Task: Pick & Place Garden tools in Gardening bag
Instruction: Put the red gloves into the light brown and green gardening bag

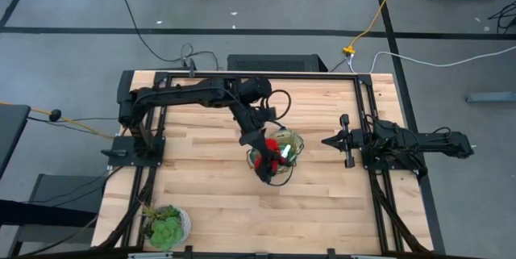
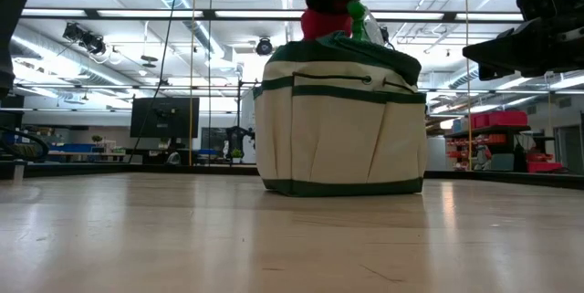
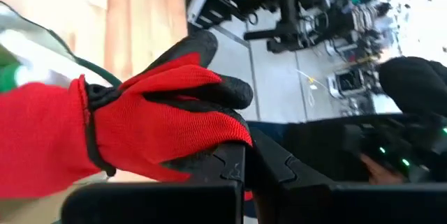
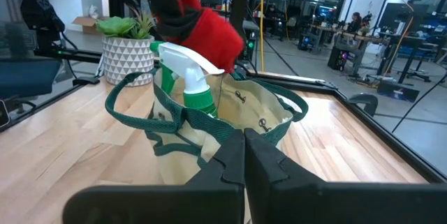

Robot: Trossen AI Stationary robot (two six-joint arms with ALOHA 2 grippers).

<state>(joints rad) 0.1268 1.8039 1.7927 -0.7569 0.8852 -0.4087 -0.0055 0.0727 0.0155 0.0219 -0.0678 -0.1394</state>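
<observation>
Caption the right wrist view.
Left gripper holds red glove over the bag, beside the spray bottle.

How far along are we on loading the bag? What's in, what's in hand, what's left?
Done: the green spray bottle stands inside the gardening bag. In hand: the left gripper is shut on the red-and-black glove bundle right above the bag's opening, not yet released. No hand rakes show on the table; whether they are in the bag cannot be seen. The right gripper waits shut at the table's right side.
</observation>
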